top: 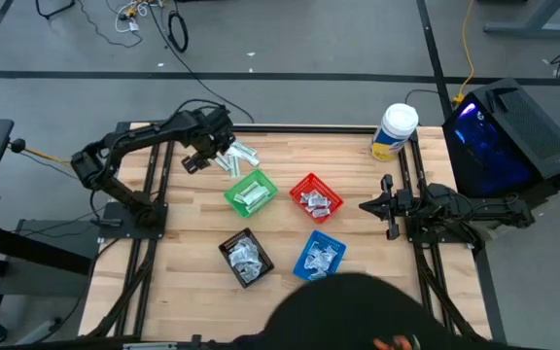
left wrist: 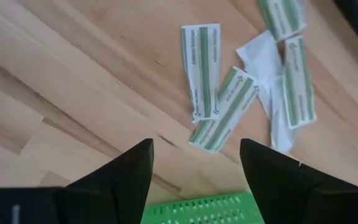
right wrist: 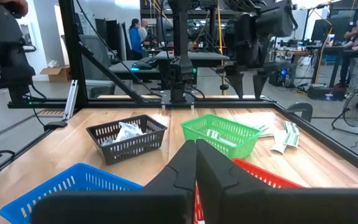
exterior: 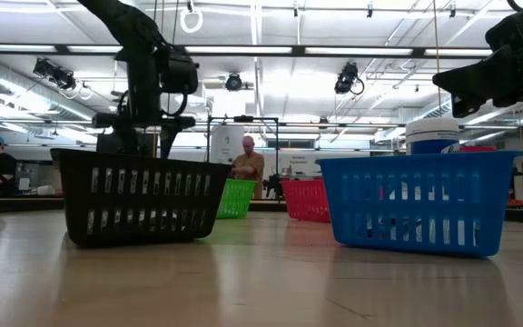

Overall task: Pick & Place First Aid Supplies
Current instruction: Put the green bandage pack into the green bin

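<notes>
Pale butcher-block wood makes up the tabletop (top: 183, 243), and four square plastic baskets stand on it: one green basket (top: 251, 192), one red basket (top: 316, 197), one black basket (top: 246, 258) and one blue basket (top: 319, 256), each with packets inside. Beside the green one lies a loose heap of narrow white-and-green strip packets (left wrist: 219, 109); I count about five. The left gripper (left wrist: 194, 168) hovers over them, fingers spread and empty. The right gripper (top: 366, 206) waits at the tabletop's right edge, fingers pressed together on nothing. One white-lidded yellow tub (top: 394, 132) stands at the far corner.
</notes>
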{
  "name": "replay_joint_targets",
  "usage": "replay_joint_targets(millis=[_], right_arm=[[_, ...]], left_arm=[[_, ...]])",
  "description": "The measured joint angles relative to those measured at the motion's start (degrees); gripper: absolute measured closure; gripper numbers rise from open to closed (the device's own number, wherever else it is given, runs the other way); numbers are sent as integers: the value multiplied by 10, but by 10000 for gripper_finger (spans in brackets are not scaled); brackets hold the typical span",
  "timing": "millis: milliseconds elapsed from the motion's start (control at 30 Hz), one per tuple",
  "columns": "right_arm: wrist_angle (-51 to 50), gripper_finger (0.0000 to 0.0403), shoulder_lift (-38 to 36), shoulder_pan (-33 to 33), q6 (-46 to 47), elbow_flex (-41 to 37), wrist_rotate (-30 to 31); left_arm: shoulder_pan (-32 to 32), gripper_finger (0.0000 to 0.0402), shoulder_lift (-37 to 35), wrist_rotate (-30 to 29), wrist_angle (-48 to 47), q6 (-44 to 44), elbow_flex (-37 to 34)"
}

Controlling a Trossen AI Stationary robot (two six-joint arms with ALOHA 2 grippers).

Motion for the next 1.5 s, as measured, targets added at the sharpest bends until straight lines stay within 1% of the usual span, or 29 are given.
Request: replay_joint_targets(millis=[133,333,400,567,767,1033,1267,1500], right_arm=[[0,390,0,0,0,0,0],[0,390,0,0,0,0,0],[0,390,0,0,0,0,0],[0,390,0,0,0,0,0],[0,390,0,0,0,0,0],[0,390,0,0,0,0,0],[0,390,0,0,0,0,0],[0,390,0,0,0,0,0]], left_arm=[[2,147,21,0,4,-4,0],[12,102,40,3,-1,-33,0],[18,89,46,3,6,-31,0],[39,70,67,16,26,-27,0],[56,67,106,55,58,-3,0],[60,67,145,59,59,-2,0],[60,67,161,44,73,-3,0],[60,67,162,5,82,1,0]])
